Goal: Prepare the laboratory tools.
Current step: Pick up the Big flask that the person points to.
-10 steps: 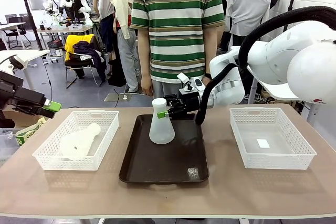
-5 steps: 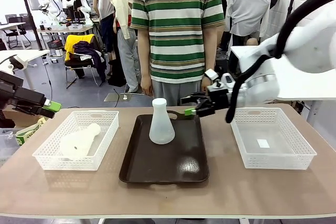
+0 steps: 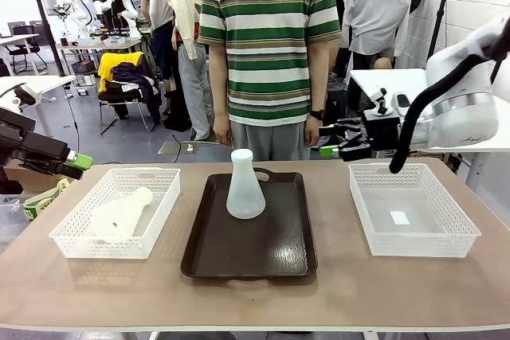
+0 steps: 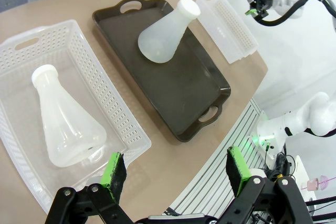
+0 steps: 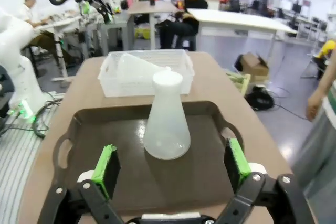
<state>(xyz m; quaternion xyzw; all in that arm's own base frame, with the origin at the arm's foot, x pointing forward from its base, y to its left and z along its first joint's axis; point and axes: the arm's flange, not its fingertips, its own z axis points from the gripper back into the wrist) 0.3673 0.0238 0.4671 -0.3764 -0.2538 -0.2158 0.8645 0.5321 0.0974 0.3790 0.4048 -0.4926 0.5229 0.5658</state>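
Note:
One frosted-white conical flask (image 3: 244, 186) stands upright on the dark brown tray (image 3: 275, 254); it also shows as the flask (image 5: 167, 118) and the flask (image 4: 165, 32). A second flask (image 3: 119, 212) lies on its side in the left white basket (image 3: 76, 244), seen close as the flask (image 4: 65, 121). My right gripper (image 3: 335, 142) hovers open above the table's far edge, right of the tray, well clear of the upright flask. My left gripper (image 3: 78, 162) hangs open off the table's left end, above and outside the left basket. Both wrist views show wide-open jaws, the left gripper (image 4: 176, 169) and the right gripper (image 5: 170, 169).
An empty white mesh basket (image 3: 414, 240) sits at the table's right. A person in a striped shirt (image 3: 269, 45) stands at the far side behind the tray, hands down. Bare tabletop (image 3: 255, 300) runs along the near edge.
My right gripper has drawn back to the right, from beside the upright flask's neck to past the tray's far right corner. The flask stays standing. The left arm has not moved.

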